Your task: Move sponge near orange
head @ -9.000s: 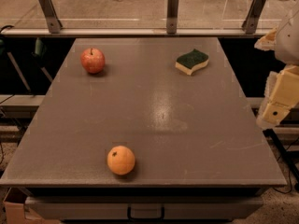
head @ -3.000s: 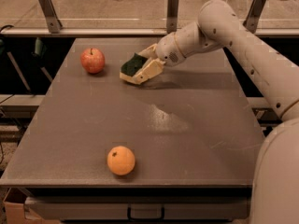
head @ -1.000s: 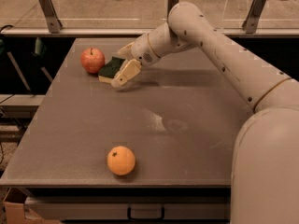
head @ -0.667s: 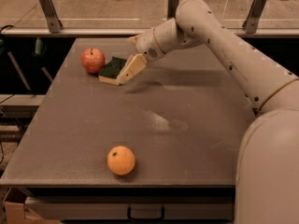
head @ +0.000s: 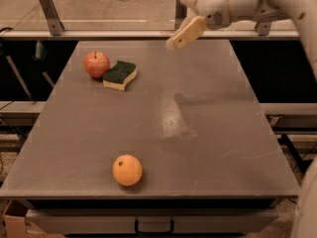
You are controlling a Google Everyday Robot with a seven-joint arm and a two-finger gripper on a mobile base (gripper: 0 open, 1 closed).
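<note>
The sponge (head: 120, 75), dark green on top with a pale yellow body, lies flat on the grey table (head: 208, 133) at the far left, touching or almost touching a red apple (head: 96, 64). The orange (head: 127, 170) sits alone near the table's front edge, far from the sponge. My gripper (head: 178, 20) is raised above the far edge of the table, right of the sponge and well clear of it. It is open and holds nothing; one tan finger (head: 186, 32) points down and to the left.
A metal rail with upright brackets (head: 48, 11) runs behind the table's far edge. My white arm (head: 257, 1) reaches in from the upper right. A drawer handle (head: 154, 226) shows under the front edge.
The gripper carried the sponge from the far right to beside the apple, let it go there, and has now lifted away up and to the right, empty.
</note>
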